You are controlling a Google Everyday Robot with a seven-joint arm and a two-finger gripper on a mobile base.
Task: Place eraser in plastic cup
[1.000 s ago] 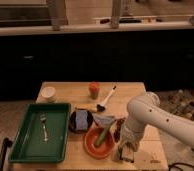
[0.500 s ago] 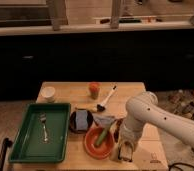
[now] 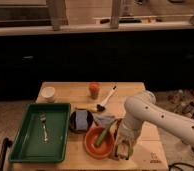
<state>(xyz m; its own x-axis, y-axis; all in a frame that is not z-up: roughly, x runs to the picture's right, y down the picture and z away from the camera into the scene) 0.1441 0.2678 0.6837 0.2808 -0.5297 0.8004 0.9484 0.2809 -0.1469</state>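
Plastic cup (image 3: 121,154), one, at one gripper (image 3: 123,148) right of one orange bowl (image 3: 89,147); grip unclear.

Table (image 3: 132,95), tray (image 3: 29,142), bowl (image 3: 92,149), jaws near front edge

The tray (image 3: 26,144) is green, the bowl (image 3: 91,148) orange, one cup (image 3: 49,93) white; the pale gripper (image 3: 121,151) sits just right of the bowl

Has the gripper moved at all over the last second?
No; the gripper still sits just right of the orange bowl, near the table's front edge.
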